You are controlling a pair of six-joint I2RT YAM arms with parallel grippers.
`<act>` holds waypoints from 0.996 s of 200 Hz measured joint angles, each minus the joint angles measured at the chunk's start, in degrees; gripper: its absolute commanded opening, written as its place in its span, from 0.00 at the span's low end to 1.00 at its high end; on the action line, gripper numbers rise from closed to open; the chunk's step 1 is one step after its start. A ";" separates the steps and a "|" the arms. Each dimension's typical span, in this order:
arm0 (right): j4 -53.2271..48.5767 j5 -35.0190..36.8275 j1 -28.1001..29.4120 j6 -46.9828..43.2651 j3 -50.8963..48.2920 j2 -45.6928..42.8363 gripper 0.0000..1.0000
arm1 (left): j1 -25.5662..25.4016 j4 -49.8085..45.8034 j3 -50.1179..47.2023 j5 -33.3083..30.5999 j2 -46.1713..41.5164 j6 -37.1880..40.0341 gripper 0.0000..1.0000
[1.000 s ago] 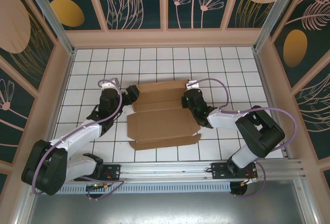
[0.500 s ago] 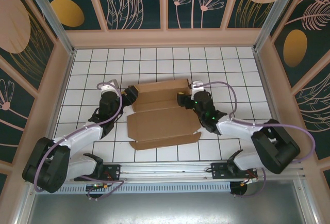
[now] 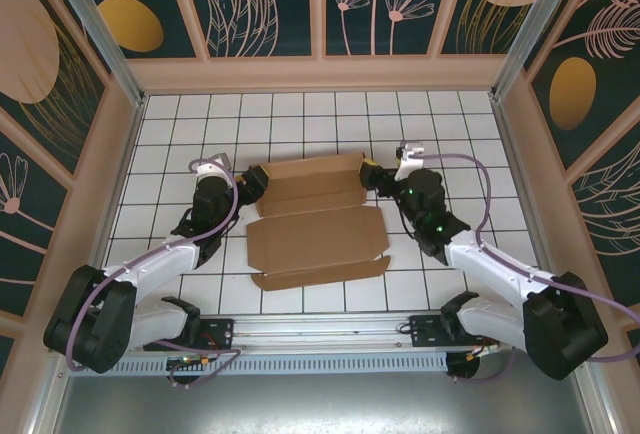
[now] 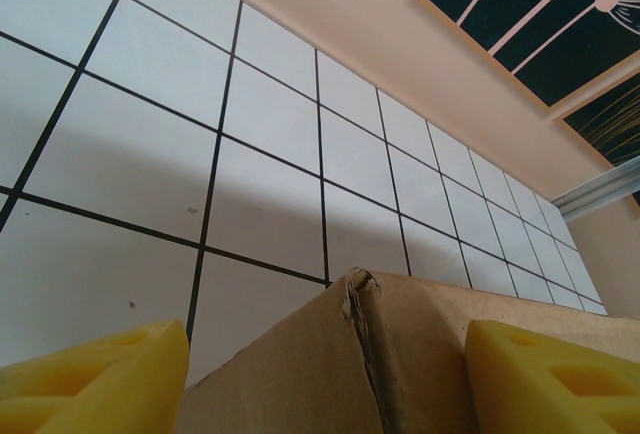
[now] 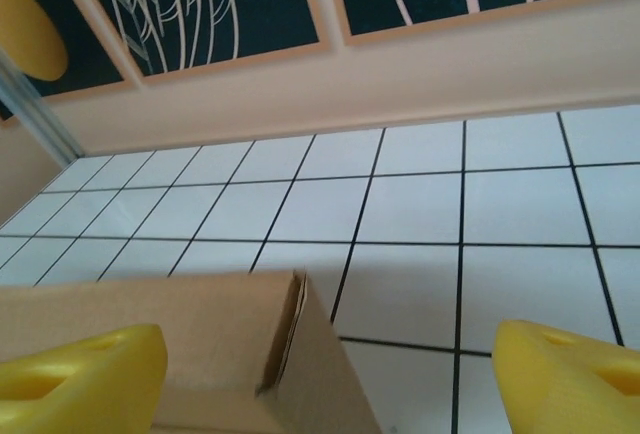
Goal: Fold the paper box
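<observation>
The paper box [image 3: 315, 234], plain brown cardboard with creases and flaps, lies mostly flat on the white tiled floor between both arms. Its back strip is folded up. My left gripper [image 3: 250, 180] sits at the box's back left corner. In the left wrist view its yellow fingers [image 4: 95, 379] stand wide, with the raised, creased cardboard corner [image 4: 300, 374] between them. My right gripper [image 3: 371, 175] is at the back right corner, open. The right wrist view shows that folded corner [image 5: 230, 344] near the left finger [image 5: 80, 374], with bare tiles towards the other finger.
Beige walls [image 3: 320, 74] close in the tiled floor [image 3: 450, 124] at the back and sides. An aluminium rail [image 3: 330, 326] carrying both arm bases runs along the near edge. Bare tiles surround the box on all sides.
My right gripper has opened, and has risen at the box's back right corner. The left jaws narrowed a little at their corner.
</observation>
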 measured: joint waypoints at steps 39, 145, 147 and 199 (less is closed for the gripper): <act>-7.91 -0.39 -3.28 0.85 9.79 6.21 0.85 | 0.00 0.02 0.00 -0.02 0.00 0.35 0.72; -11.82 -7.58 -4.57 3.58 13.55 16.55 0.75 | -0.02 -0.46 0.37 -0.07 -0.04 0.83 0.75; -11.82 -7.58 -4.57 3.56 13.55 16.48 0.75 | -0.02 -0.57 0.48 -0.07 -0.04 0.94 0.76; -17.92 -3.06 0.00 -6.32 16.74 12.63 0.77 | 0.02 -8.70 6.10 -0.04 0.87 3.23 0.89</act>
